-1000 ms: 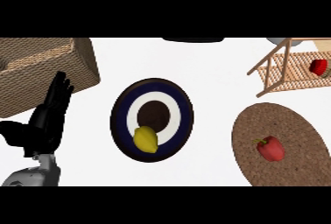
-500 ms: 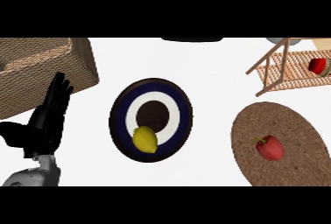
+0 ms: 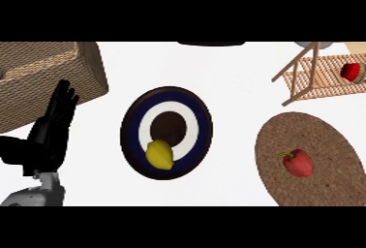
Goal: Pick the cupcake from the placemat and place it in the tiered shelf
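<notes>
The cupcake (image 3: 350,71) lies on the shelf (image 3: 320,85), far right. A red pepper (image 3: 298,162) sits on the placemat (image 3: 314,131), near right. The left hand (image 3: 47,137) rests released, fingers straight up, at the left by a basket (image 3: 43,72).

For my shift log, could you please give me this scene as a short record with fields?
left hand: open, fingers up, resting at left edge
right hand: not in view
plate: centre, holds a yellow fruit
placemat: right, holds a red pepper
shelf: upper right, holds a small red item
basket: upper left
</notes>
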`<action>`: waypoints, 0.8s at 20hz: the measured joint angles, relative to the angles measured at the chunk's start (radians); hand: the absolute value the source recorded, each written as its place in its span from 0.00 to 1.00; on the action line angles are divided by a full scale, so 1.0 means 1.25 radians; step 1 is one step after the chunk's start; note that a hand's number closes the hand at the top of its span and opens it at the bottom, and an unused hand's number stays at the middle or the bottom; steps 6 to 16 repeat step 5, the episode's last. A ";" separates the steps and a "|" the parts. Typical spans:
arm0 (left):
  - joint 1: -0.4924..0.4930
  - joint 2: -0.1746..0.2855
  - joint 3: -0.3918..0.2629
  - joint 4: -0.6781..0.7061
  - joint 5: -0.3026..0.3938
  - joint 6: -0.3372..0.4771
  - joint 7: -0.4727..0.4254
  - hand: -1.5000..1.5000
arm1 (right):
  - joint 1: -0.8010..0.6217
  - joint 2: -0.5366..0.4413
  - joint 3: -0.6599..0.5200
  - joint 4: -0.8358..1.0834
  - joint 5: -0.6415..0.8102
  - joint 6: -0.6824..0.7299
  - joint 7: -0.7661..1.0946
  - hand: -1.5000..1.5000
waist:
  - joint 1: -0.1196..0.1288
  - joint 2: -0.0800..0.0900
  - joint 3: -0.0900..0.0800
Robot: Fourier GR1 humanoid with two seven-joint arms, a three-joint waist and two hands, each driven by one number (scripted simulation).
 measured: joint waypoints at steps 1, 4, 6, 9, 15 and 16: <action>0.005 -0.005 -0.004 0.000 -0.002 0.001 -0.004 0.50 | 0.012 -0.006 -0.003 0.000 -0.003 0.015 -0.004 0.00 | 0.000 0.000 0.000; 0.001 0.001 0.004 0.000 0.007 -0.004 0.002 0.50 | 0.043 -0.016 -0.014 -0.001 -0.015 0.052 -0.025 0.00 | 0.000 0.000 0.001; -0.002 0.003 0.008 0.001 0.008 -0.003 0.005 0.50 | 0.056 -0.020 -0.019 0.000 -0.019 0.066 -0.031 0.00 | -0.001 0.000 0.002; -0.002 0.003 0.008 0.001 0.008 -0.003 0.005 0.50 | 0.056 -0.020 -0.019 0.000 -0.019 0.066 -0.031 0.00 | -0.001 0.000 0.002; -0.002 0.003 0.008 0.001 0.008 -0.003 0.005 0.50 | 0.056 -0.020 -0.019 0.000 -0.019 0.066 -0.031 0.00 | -0.001 0.000 0.002; -0.002 0.003 0.008 0.001 0.008 -0.003 0.005 0.50 | 0.056 -0.020 -0.019 0.000 -0.019 0.066 -0.031 0.00 | -0.001 0.000 0.002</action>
